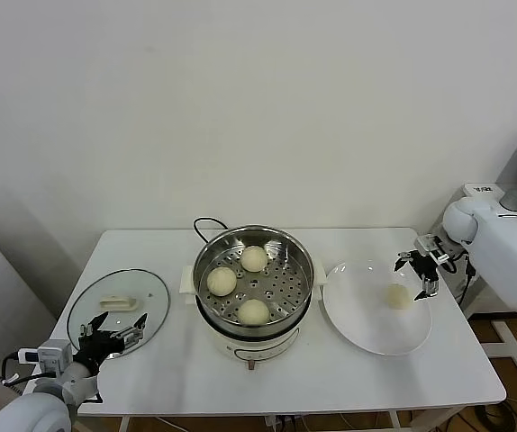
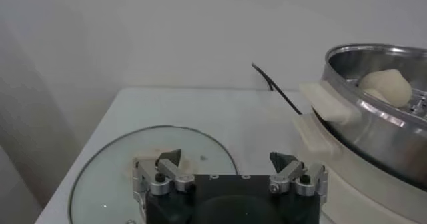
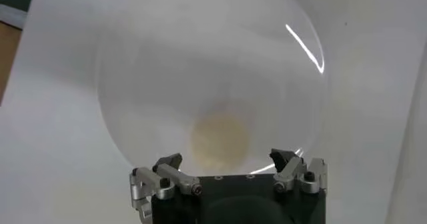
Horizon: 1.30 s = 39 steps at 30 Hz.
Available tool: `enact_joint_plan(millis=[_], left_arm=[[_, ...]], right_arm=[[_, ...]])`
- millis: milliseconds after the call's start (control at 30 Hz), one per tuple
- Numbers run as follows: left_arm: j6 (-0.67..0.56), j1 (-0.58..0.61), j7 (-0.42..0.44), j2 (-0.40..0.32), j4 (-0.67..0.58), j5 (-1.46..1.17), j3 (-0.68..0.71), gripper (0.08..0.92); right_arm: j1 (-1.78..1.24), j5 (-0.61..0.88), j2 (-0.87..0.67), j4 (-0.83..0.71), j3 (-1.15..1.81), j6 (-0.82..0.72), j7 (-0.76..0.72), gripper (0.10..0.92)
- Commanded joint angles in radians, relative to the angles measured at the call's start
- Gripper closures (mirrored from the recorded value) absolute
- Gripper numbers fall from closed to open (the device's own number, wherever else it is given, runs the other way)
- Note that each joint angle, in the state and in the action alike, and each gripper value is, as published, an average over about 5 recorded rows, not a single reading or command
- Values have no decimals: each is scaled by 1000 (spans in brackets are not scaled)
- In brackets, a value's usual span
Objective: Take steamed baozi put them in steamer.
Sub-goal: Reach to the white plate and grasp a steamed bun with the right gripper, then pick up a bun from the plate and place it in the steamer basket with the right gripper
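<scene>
The steamer (image 1: 300,290) stands mid-table with three baozi on its perforated tray: one at the back (image 1: 254,258), one at the left (image 1: 222,281), one at the front (image 1: 253,311). A fourth baozi (image 1: 398,296) lies on the white plate (image 1: 367,328) at the right. My right gripper (image 1: 418,273) hangs open just above and behind that baozi, which shows below the open jaws in the right wrist view (image 3: 219,139). My left gripper (image 1: 113,335) is open and empty at the front left. The steamer (image 2: 373,122) and one baozi (image 2: 385,87) show in the left wrist view.
The clear glass lid (image 1: 149,301) with its white handle lies flat at the table's left, under my left gripper; it also shows in the left wrist view (image 2: 110,172). A black power cord (image 1: 206,223) runs behind the steamer. A white machine stands beyond the right edge.
</scene>
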Motion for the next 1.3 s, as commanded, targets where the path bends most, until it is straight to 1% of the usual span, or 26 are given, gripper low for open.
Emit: enact_joint_plan(millis=[33, 267, 467, 633, 800, 900, 1000, 1100, 1167, 1300], left_arm=[[-1, 2, 0, -1, 0, 1, -1, 177], [-1, 4, 0, -3, 0, 1, 1, 177], [-1, 5, 0, -4, -1, 1, 2, 177], [-1, 6, -1, -8, -4, 1, 3, 177], [-1, 9, -1, -10, -6, 2, 2, 177], [-1, 9, -2, -8, -5, 2, 0, 177], [0, 11, -3, -7, -7, 2, -3, 177], [1, 13, -5, -8, -8, 3, -3, 177], [3, 14, -6, -9, -8, 4, -3, 177], [3, 15, -8, -10, -12, 5, -4, 177]], right_arm=[[-39, -47, 53, -62, 37, 5, 28, 203], [-64, -93, 72, -81, 57, 5, 31, 207], [-76, -138, 87, -104, 96, 1, 56, 255], [-73, -169, 94, -125, 118, 0, 57, 343], [-79, -176, 95, -131, 131, 2, 44, 477], [-78, -161, 89, -119, 131, 2, 30, 533], [-58, -100, 70, -84, 102, -13, 19, 548], [-2, 9, 27, -18, 13, -49, 5, 550], [60, 123, -15, 50, -85, -98, -3, 550], [295, 414, -120, 241, -392, -260, 4, 550]])
